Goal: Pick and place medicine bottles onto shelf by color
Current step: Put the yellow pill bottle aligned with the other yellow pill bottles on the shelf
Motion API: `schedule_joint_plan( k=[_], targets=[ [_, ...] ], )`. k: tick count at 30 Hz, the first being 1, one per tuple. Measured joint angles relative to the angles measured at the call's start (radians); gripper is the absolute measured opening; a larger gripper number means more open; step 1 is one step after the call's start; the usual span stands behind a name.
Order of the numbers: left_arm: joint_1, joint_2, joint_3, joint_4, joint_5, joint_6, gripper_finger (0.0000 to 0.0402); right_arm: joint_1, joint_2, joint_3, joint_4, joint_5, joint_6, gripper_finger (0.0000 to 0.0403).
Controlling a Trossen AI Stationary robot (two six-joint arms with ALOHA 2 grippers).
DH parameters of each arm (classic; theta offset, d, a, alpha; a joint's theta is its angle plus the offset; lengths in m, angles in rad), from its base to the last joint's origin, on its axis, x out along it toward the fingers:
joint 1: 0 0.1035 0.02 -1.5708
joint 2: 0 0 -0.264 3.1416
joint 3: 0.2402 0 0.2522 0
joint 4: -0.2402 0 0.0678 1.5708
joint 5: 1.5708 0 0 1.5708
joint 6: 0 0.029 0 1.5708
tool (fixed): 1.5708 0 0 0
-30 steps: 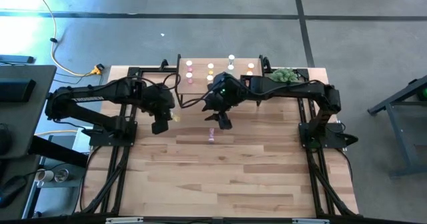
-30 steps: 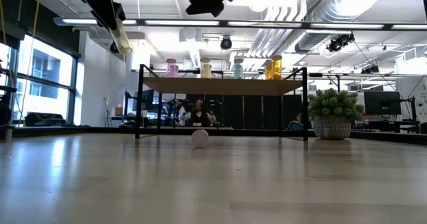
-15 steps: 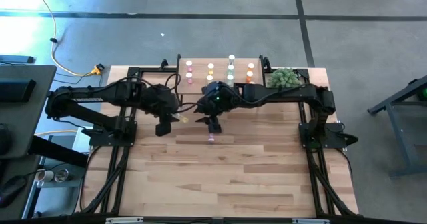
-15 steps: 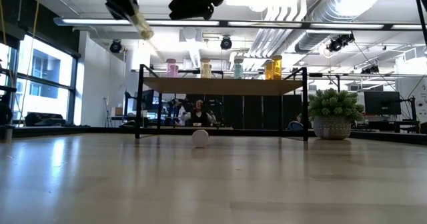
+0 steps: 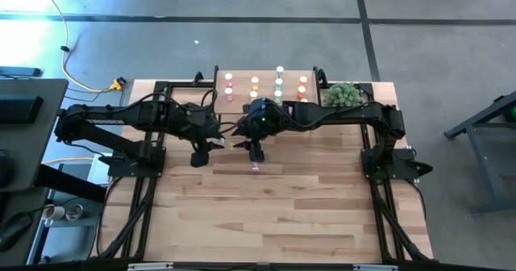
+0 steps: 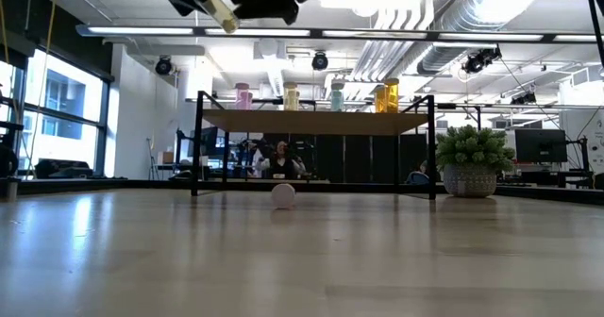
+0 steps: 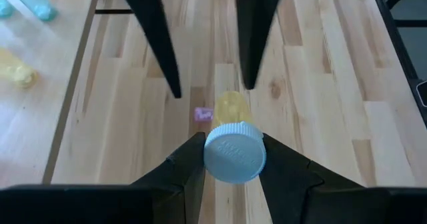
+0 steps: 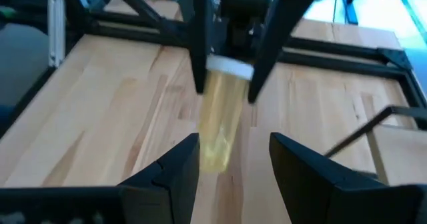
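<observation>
Now: shelf (image 5: 266, 72) carries capped bottles | left pincer (image 7: 232, 159) clamps yellow bottle (image 7: 231, 109) | right pincer (image 8: 233, 159) apart, facing it | pink bottle (image 5: 255, 167) lies on worktop (image 5: 274, 214)

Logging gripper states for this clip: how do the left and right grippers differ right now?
The left gripper is shut on a yellow bottle, gripping it near its white cap; the right gripper is open and holds nothing. In the right wrist view the bottle's free end points between the right gripper's spread fingers, apparently for a handover. Both hang above the table, in front of the shelf.
</observation>
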Motion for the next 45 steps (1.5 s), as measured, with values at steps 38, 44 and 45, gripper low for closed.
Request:
schedule_joint_plan(
  k=[38, 44, 45],
  targets=[
    [0.000, 0.000, 0.000, 0.121, -0.053, 0.096, 0.0115, 0.000, 0.000, 0.000, -0.006, -0.011, 0.117, 0.0102],
    [0.000, 0.000, 0.000, 0.122, -0.049, 0.096, 0.0115, 0.000, 0.000, 0.000, -0.006, -0.011, 0.117, 0.0091],
    [0.000, 0.000, 0.000, 0.122, -0.048, 0.096, 0.0115, 0.000, 0.000, 0.000, -0.006, -0.010, 0.117, 0.0091]
  ],
)
